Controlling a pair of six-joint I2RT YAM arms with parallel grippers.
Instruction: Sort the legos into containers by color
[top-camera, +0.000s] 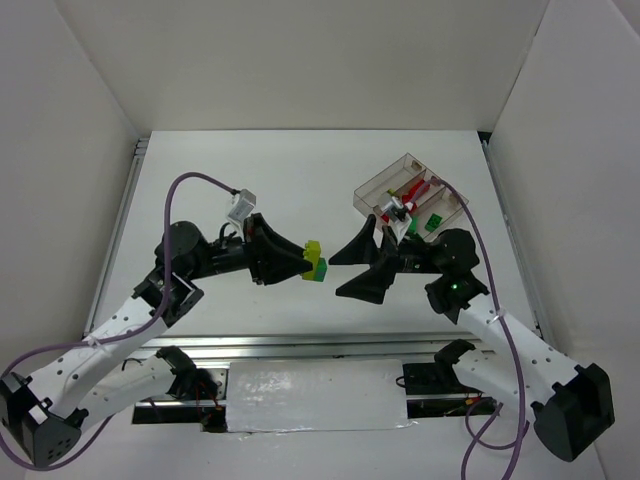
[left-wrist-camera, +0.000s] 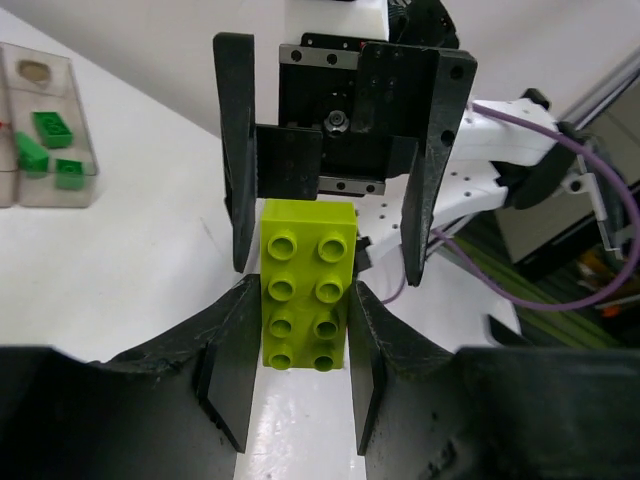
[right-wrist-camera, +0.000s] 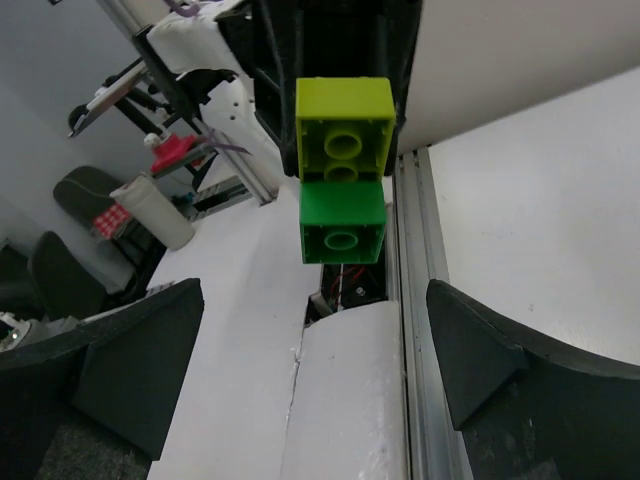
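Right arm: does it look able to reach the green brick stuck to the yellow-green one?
Probably yes. Its open jaws face the green brick, nothing lies between, and the left jaws grip only the yellow-green brick.

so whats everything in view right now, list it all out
yellow-green lego: one, yellow-green, held off the table between the arms
green lego: one, green, stuck to the yellow-green lego
containers: three, clear brownish, joined side by side, far right of the table
green legos in a container: three visible, green
red legos: count unclear, red, in a neighbouring container
table: one, white
left claw: one, black, shut on the yellow-green lego
right claw: one, black, open, facing the held legos
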